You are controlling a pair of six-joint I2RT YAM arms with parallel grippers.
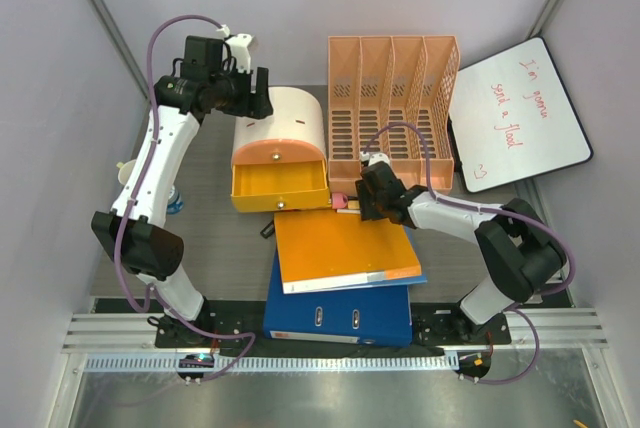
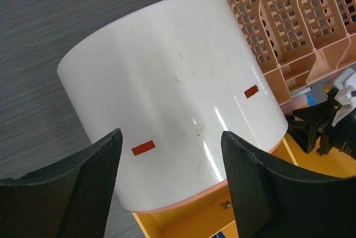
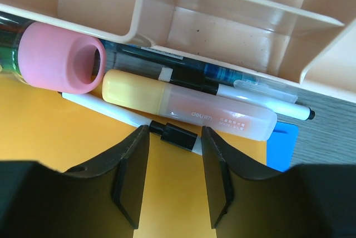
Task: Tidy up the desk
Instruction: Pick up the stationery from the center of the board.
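Note:
The dark grey desk [image 1: 215, 238] holds a white drawer box [image 1: 285, 118] with its yellow drawer [image 1: 280, 188] pulled open. My left gripper [image 1: 255, 88] is open and empty, hovering over the box's back; the box fills the left wrist view [image 2: 167, 82] between my fingers [image 2: 171, 149]. My right gripper [image 1: 362, 203] is open and low over an orange folder [image 1: 345, 248]. Its jaws [image 3: 174, 138] straddle a white pen with a black cap [image 3: 173, 134]. A yellow-orange highlighter [image 3: 189, 107], other pens and a pink cap [image 3: 61, 57] lie against the rack's front.
A peach file rack [image 1: 392, 108] stands at the back. A whiteboard with red writing [image 1: 515, 113] lies at the right. The orange folder rests on a blue binder [image 1: 340, 313] near the front edge. A small blue object [image 1: 175, 200] sits by the left arm.

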